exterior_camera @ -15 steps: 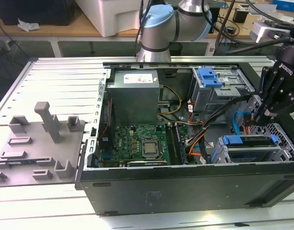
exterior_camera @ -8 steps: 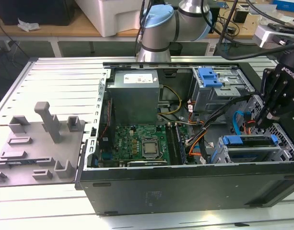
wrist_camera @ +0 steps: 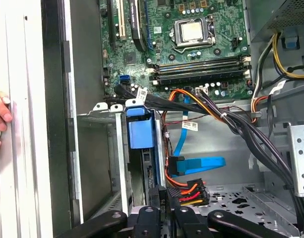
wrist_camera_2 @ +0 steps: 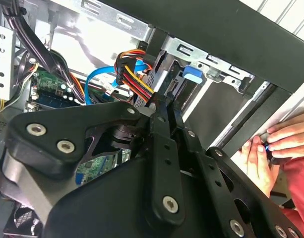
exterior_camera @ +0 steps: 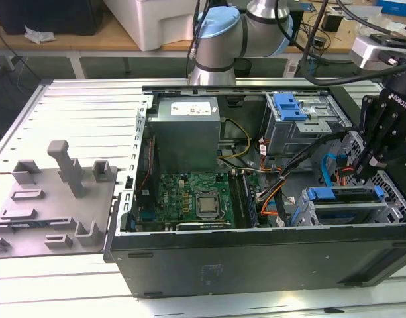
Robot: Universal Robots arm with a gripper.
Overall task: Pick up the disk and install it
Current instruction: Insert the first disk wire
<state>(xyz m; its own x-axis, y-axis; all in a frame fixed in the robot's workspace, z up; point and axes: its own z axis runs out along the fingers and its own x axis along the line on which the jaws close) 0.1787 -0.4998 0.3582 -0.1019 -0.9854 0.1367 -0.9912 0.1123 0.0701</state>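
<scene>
The disk (exterior_camera: 348,196), a flat drive in a blue plastic carrier, sits slotted in the metal drive cage (exterior_camera: 388,205) at the front corner of the open computer case, on the exterior view's right. In the first wrist view, its blue carrier handle (wrist_camera: 141,130) sticks out of the cage. My gripper (exterior_camera: 361,169) hangs just above the rear end of the cage, next to the cables. Both wrist views show its black fingers (wrist_camera: 159,198) nearly closed, most likely on something thin (wrist_camera_2: 164,111). They are close beside the disk's end, and contact cannot be made out.
Orange, black and blue cables (wrist_camera: 196,168) crowd the space beside the cage. A second cage with a blue latch piece (exterior_camera: 289,106) stands further back. The motherboard (exterior_camera: 196,195) lies in the case middle. A person's hands are over the table beside the case.
</scene>
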